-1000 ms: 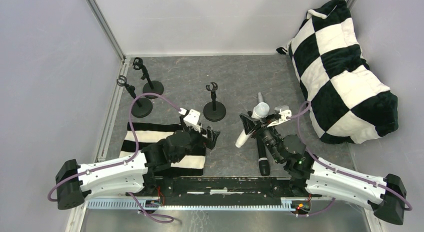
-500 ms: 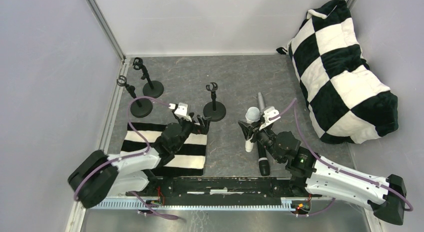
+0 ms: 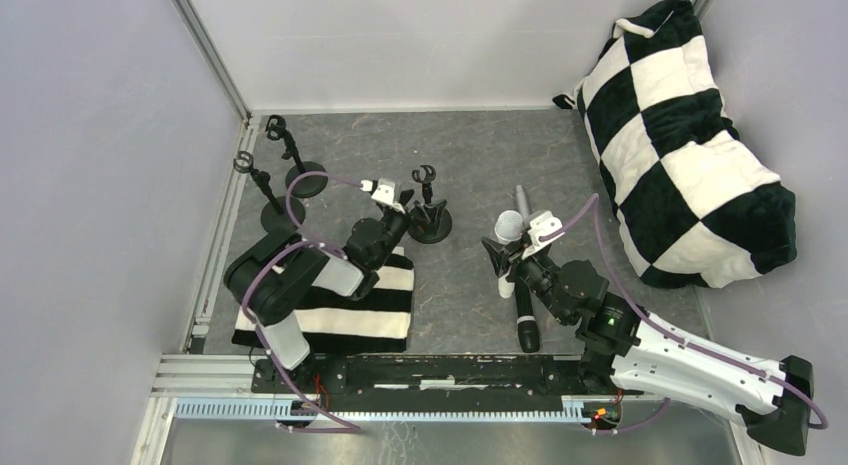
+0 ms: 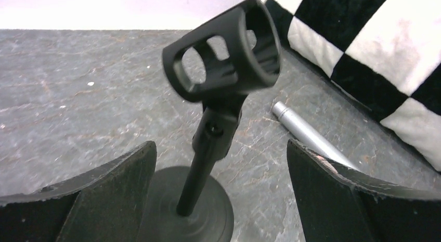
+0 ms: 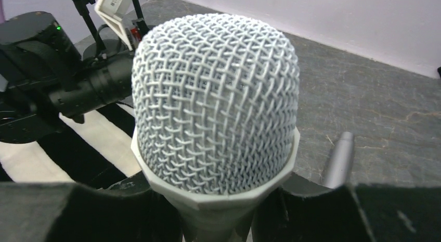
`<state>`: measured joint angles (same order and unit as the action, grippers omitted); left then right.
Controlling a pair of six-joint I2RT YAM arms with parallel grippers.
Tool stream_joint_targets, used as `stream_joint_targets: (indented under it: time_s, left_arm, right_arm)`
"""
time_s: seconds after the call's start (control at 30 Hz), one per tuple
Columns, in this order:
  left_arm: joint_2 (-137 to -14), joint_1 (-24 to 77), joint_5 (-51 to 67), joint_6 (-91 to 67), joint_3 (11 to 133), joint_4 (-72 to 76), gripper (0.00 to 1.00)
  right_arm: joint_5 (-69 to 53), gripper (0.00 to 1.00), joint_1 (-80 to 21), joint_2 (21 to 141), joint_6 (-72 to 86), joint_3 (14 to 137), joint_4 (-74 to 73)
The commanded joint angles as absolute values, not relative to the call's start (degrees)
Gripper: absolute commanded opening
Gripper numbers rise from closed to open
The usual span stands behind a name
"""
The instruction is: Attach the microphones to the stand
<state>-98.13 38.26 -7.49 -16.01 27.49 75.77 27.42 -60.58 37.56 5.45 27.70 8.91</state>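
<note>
ok so where it's at: the right gripper (image 3: 503, 257) is clamped on the white stick mic with the rounded silver mesh head (image 5: 216, 101). It's grabbing just under the head, head up, tail pointing down twd the grey stone-look tabletop (image 3: 480, 145). The left gripper (image 4: 221, 142) is spread wide w/ a finger on each side of the short black mic stand with the round base (image 4: 205, 153), not touching it afaict. The black clip on top (image 4: 229, 83) is empty + tilted.

stuff that could go wrong imo:
- stand looks light. If the left doesn't close on the post before the white mic gets pushed in, the whole thing prob slides or tips.
- clip's tilted, so the mic has to come in along that angle. Go in straight and it jams on the rim or pops back out.
- grip is way up by the head, so long tail = lever. Any bump on the clip could twist it in the jaws.
- both wrists crowd round one clip, so collision risk.
- the slim silver-grey mic (image 4: 307, 132) lies well to the right of the stand, and the black mic (image 3: 525, 320) is by the right arm. Knock either and it rolls.

The two other black stands (image 3: 312, 170) far left are empty too, so 0 of 3 done.
</note>
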Motion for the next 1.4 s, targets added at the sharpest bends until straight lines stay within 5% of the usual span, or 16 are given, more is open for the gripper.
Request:
stream_joint_targets:
  time_s: [0.0,0.27,0.57,1.03,1.37]
  left_arm:
    - [-103.2,37.6,-5.9,-12.4,32.7,85.3,0.99]
    - [-109.7,35.4,-1.0,-13.3,38.5,86.8,0.87]
    - [-111.9,33.4,7.1,-15.9,41.4,86.8,0.61]
    - [-108.5,32.7,15.8,-20.0,38.8,84.7,0.06]
    - [-107.3,32.7,28.3,-29.8,36.2,88.2,0.02]
  right_arm:
    - [27.6,0.0,-60.0,35.7,2.6,31.2,9.8]
    - [26.8,0.0,-59.7,34.9,1.5,31.3,9.2]
    - [25.8,0.0,-59.3,35.9,1.1,30.6,10.1]
    - [24.7,0.0,-58.9,37.0,-2.2,26.4,21.2]
    - [18.9,0.0,-57.2,42.0,-9.8,25.6,36.5]
